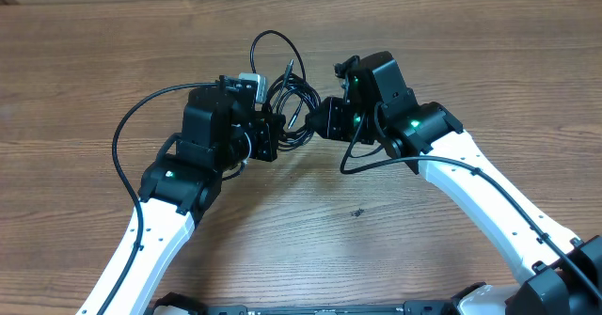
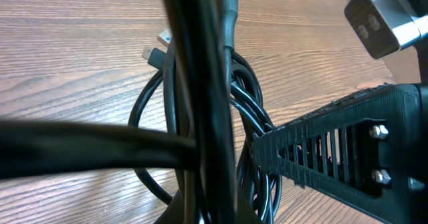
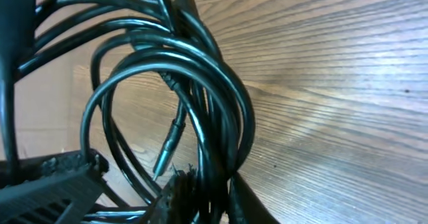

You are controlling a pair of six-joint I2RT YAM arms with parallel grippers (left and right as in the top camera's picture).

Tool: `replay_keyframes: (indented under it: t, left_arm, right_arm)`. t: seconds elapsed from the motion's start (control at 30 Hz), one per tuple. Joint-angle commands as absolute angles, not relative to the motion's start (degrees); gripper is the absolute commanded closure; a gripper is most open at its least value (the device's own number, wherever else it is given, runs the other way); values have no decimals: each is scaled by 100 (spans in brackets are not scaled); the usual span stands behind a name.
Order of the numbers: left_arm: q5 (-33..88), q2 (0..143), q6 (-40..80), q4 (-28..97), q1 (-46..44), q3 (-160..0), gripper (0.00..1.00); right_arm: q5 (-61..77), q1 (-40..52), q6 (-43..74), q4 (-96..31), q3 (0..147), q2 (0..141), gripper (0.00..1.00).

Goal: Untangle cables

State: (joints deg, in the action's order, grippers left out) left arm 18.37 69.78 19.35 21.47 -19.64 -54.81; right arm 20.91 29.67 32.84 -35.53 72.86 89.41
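The cables are a looped bundle of thin black wires between my two grippers at the far middle of the table. My left gripper grips the bundle's left side, and my right gripper is closing on its right side. In the left wrist view the strands run up from the jaws, with a small plug seen against the wood. In the right wrist view the loops rise from the closing jaws, and a jack plug hangs inside the loop.
The table is brown wood. One loose loop arcs towards the far edge. Thick arm cables curve out at the left and under the right wrist. The right gripper's latticed finger shows in the left wrist view.
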Motion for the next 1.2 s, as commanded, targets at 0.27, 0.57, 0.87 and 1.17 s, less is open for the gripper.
replay_keyframes:
  t: [0.27,0.57,0.87,1.17]
  left_arm:
    - [1918,6969,1994,2075,-2108,-5607,96]
    - [607,6969,2893,2338,-2104,-5607,96]
    - [34,6969,3632,2401,-2104,-5607,96]
    - [-683,6969,4851,2845,-2104,-5607,96]
  right_arm:
    - [1933,2993,3251,-3671,7411,8788,96]
    - [2215,2993,3251,-3791,7411,8785,96]
    - [2322,2993,3249,-3785,7411,8785,96]
    - [2410,2993,3253,-3653,7411,8785,96]
